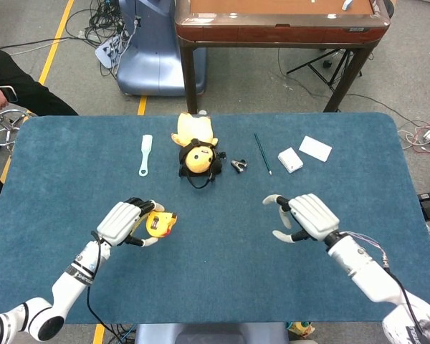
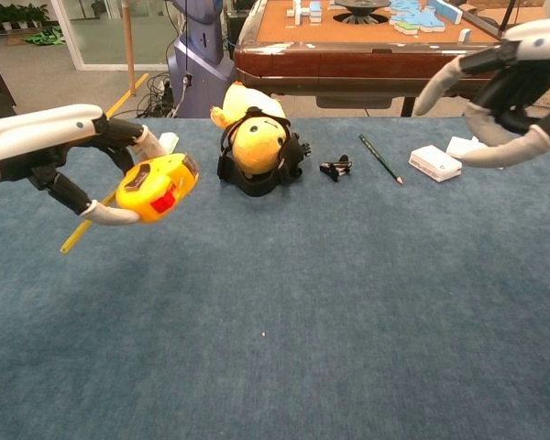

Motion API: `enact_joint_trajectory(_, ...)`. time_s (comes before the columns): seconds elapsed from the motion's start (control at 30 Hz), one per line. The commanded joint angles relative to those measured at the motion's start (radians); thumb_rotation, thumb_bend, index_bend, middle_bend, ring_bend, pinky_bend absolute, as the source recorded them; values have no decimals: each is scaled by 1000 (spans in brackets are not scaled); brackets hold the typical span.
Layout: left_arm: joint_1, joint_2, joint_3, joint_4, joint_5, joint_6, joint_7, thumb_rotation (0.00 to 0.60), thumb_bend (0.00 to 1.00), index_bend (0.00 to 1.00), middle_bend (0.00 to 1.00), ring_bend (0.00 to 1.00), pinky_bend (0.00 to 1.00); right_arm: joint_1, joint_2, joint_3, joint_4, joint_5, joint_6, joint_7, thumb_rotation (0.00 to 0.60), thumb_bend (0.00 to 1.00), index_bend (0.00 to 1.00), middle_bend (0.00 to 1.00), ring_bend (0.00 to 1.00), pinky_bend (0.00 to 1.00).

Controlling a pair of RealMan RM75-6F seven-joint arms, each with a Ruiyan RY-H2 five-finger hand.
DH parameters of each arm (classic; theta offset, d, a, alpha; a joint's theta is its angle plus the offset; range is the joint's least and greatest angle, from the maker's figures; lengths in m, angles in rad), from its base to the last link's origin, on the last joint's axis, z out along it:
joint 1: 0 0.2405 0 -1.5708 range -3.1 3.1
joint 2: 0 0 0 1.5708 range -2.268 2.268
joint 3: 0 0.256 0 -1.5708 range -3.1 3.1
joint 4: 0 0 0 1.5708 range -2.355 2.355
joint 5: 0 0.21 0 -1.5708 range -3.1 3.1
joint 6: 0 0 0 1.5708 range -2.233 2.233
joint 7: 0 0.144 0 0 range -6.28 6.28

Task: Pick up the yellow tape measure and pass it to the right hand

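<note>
The left hand is gripping the yellow tape measure, with its fingers curling around the case from above and below, so the case is sitting at the fingertips, on the side facing the other arm. In the chest view the tape measure is hanging clear of the blue desk, carried in the air; a short length of yellow blade is sticking out behind the grip, slanting down and away toward the robot's left. The red button face is turning toward the chest camera.

The right hand is holding nothing: its fingers are spreading apart in a loose open cup, with the opening facing across the desk toward the left hand. It is hovering above the desk too, at roughly the same depth as the left hand in the head view.

What the handover depends on is the gap between the two hands. The tape measure is lying directly to the inner side of the left fingers, and from the right fingers it is lying well apart, straight across toward the robot's left, with bare desk between. Its case is protruding beyond the left fingertips toward the receiver, which looks like a usable surface for the right fingers to close on. I judge the pickup done and the pass not yet made; the two hands need to meet near the midline, below the plush toy, before any release.
</note>
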Motion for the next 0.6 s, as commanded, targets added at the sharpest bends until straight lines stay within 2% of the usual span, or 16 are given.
enact_joint_trajectory(0.03, -22, -8, -23, -32, -41, -18, 52, 600, 202, 493, 493, 367, 240, 74, -33, 26, 34, 41, -78, 32, 600, 359, 299, 758, 862, 749)
enact_joint_trajectory(0.1, -30, -15, -31, -41, -61, -23, 78, 600, 201, 493, 493, 367, 240, 106, -41, 36, 46, 69, -112, 41, 600, 359, 309, 769, 874, 749)
enact_joint_trajectory(0.17, -36, -20, -36, -49, -81, -29, 92, 600, 202, 493, 493, 367, 240, 131, -46, 45, 54, 97, -135, 44, 600, 359, 343, 721, 818, 702)
enact_joint_trajectory(0.23, -41, -23, -40, -57, -103, -38, 104, 600, 202, 493, 493, 367, 240, 157, -55, 55, 60, 133, -152, 37, 600, 359, 372, 571, 620, 524)
enact_joint_trajectory(0.3, -45, -26, -44, -62, -120, -42, 113, 600, 202, 493, 493, 367, 240, 177, -67, 62, 65, 159, -156, 28, 600, 359, 393, 319, 259, 235)
enact_joint_trajectory(0.33, -46, -27, -45, -65, -132, -44, 119, 600, 202, 493, 493, 367, 240, 188, -79, 66, 70, 171, -151, 20, 600, 359, 403, 231, 141, 135)
enact_joint_trajectory(0.4, -47, -30, -50, -70, -152, -44, 126, 600, 202, 494, 493, 365, 240, 203, -97, 72, 74, 191, -145, 14, 600, 359, 408, 129, 36, 29)
enact_joint_trajectory(0.6, -54, -29, -74, -106, -236, -46, 145, 600, 202, 496, 493, 363, 240, 268, -160, 84, 106, 255, -137, -38, 600, 359, 414, 14, 0, 0)
